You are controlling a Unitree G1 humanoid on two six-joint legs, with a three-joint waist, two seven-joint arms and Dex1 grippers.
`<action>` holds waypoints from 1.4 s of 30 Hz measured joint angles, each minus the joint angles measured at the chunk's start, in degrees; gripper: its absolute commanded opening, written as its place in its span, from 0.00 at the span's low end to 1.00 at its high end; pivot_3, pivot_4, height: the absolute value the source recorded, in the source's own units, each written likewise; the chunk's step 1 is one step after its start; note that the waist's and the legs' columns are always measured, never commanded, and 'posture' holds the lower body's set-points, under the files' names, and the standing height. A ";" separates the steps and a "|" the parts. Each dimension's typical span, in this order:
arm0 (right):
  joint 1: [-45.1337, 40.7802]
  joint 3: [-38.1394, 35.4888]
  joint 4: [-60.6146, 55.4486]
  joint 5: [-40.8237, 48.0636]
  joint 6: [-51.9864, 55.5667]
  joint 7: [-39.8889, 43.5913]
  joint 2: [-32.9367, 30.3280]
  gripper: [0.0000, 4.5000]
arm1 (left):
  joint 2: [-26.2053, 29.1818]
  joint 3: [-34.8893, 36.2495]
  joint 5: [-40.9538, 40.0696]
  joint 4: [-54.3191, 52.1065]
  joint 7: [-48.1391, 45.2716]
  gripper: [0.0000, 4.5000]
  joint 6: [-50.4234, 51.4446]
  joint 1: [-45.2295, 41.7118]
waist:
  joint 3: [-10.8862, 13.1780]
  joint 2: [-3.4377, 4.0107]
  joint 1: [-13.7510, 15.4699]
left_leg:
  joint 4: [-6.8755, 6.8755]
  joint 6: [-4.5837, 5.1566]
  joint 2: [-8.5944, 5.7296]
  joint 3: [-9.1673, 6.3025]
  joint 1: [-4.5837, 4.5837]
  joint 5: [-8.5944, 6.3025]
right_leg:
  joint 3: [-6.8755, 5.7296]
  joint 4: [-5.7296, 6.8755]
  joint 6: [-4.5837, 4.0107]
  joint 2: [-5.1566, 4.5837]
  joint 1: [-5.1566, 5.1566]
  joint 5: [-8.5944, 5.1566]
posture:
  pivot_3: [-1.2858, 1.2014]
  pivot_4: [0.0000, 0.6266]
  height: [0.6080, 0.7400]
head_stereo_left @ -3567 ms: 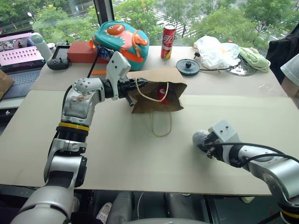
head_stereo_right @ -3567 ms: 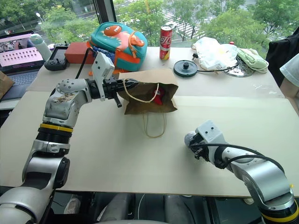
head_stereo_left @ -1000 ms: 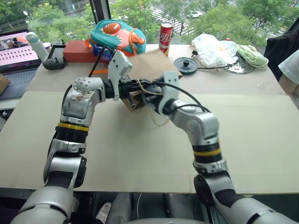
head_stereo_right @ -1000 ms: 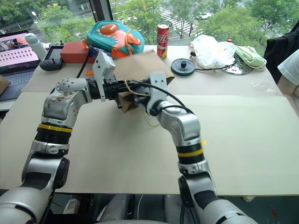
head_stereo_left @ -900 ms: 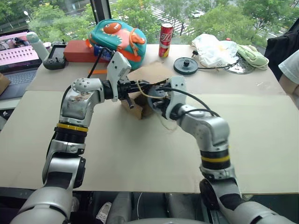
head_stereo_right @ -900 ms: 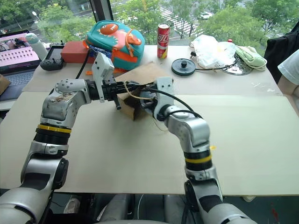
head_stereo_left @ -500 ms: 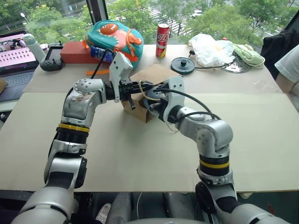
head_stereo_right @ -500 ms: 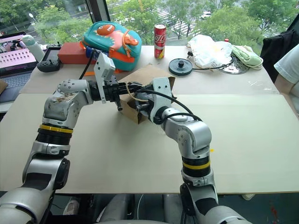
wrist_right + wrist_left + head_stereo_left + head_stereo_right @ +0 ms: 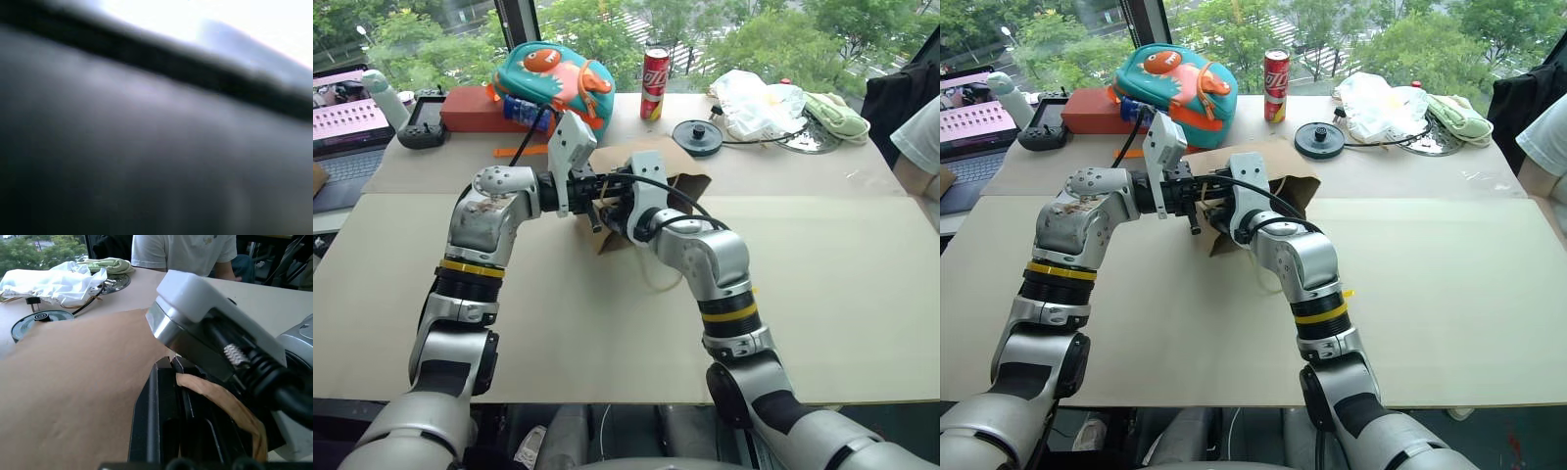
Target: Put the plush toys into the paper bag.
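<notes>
Brown paper bag now hides your right gripper, pushed in deeper than a second ago; I can't tell its spread, or see either plush toy. Your left gripper stays pinched on the bag's handle, so release looks close

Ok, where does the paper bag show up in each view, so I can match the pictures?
Left eye view: the paper bag is at upper centre, where the two arms meet.
Right eye view: same place, upper centre.
Left wrist view: its brown side lies close to the camera, nearer than the table clutter.
Right wrist view: too blurred to tell.
Shared landmark: the black round disc just beyond the bag, also in the left wrist view.
</notes>
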 measured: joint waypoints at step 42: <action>20.23 4.66 -34.30 5.64 22.62 7.13 -19.62 1.00 | 0.01 -0.01 0.00 0.07 -0.18 0.00 -0.15 0.08 | 0.00 0.00 0.15 | 0.09 0.00 0.00 0.04 0.00 0.00 | 0.01 -0.39 0.02 0.01 0.06 -0.02 | 0.52 0.24 0.99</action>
